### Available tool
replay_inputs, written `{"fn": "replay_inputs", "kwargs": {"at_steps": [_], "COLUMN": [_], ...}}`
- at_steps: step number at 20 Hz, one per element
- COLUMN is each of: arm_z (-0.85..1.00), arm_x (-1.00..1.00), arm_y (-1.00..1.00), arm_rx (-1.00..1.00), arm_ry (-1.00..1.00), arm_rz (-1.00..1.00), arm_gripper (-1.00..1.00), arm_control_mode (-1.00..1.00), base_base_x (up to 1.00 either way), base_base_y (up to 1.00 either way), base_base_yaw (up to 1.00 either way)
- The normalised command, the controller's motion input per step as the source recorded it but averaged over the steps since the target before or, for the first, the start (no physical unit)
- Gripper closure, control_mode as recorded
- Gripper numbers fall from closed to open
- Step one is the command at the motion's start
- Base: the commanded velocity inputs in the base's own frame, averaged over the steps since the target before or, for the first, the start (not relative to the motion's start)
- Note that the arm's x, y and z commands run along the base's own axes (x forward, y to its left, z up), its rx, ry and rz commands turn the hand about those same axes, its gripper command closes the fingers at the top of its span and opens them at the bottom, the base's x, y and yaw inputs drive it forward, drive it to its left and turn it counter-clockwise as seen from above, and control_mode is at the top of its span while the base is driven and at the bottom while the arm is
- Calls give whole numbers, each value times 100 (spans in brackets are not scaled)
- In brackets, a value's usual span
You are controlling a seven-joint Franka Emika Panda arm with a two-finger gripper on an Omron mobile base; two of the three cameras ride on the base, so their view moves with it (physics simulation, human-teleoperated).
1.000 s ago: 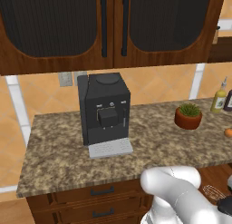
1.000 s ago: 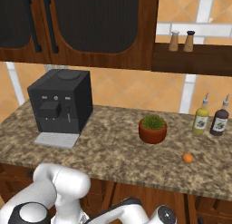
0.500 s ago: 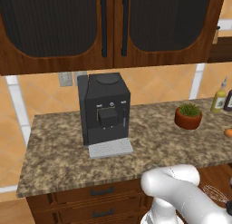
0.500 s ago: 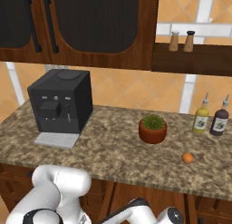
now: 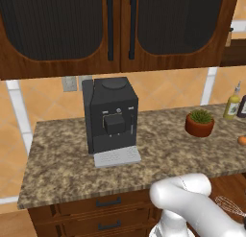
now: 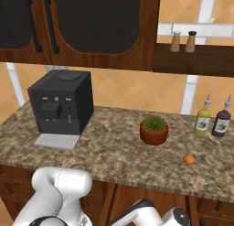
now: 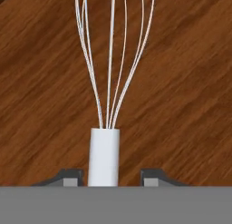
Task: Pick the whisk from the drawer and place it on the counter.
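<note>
Two finger tips of the gripper (image 7: 110,177) stand spread, one either side of the whisk (image 7: 107,100) handle, not touching it. Its long axis runs straight up the hand view, wire loops toward the top, over brown wood.

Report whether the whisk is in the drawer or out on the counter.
In the drawer: the whisk lies on brown wood, below the counter. The hand straddles its handle, fingers apart.

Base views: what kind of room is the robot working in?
A home kitchen, rendered: a granite counter over wooden cabinets carries a black coffee machine, a potted plant and sauce bottles; the whisk lies over a wooden drawer floor.
</note>
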Motion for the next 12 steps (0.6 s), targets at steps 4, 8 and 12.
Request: {"fn": "replay_inputs", "kwargs": {"at_steps": [4,8,12], "arm_z": [-11,5,53], "arm_x": [0,-9,-54], "arm_y": [0,-3,-2], "arm_rx": [0,0,0], "arm_ry": [0,0,0], "arm_rz": [0,-2,-9], "arm_gripper": [100,100,100], "arm_control_mode": [-100,-100,-100], "base_base_x": [0,0,0], "base_base_y": [0,0,0], "base_base_yaw": [0,0,0]}}
